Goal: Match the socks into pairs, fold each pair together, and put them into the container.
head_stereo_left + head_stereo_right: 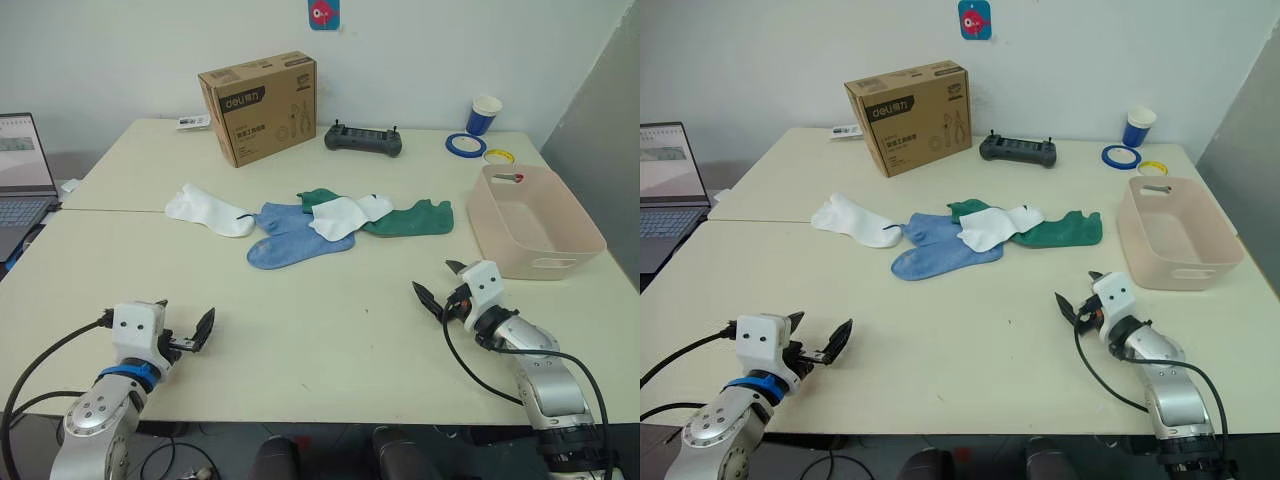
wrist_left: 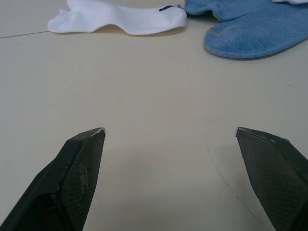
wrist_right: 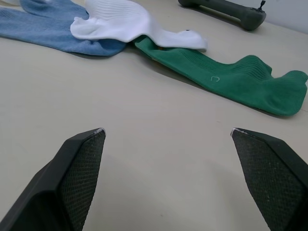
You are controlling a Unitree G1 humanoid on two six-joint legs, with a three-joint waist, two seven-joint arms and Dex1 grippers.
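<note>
Socks (image 1: 310, 225) lie loosely overlapped, unpaired; pink container (image 1: 540, 222) empty.

Cardboard box (image 1: 260, 106), controller (image 1: 363, 139), laptop (image 1: 22, 180)

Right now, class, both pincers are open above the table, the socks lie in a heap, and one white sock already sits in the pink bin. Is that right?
Not quite. The pink bin is empty, as the left eye view shows. Both white socks lie on the table among the others. The rest holds: the left pincer and right pincer are open.
</note>
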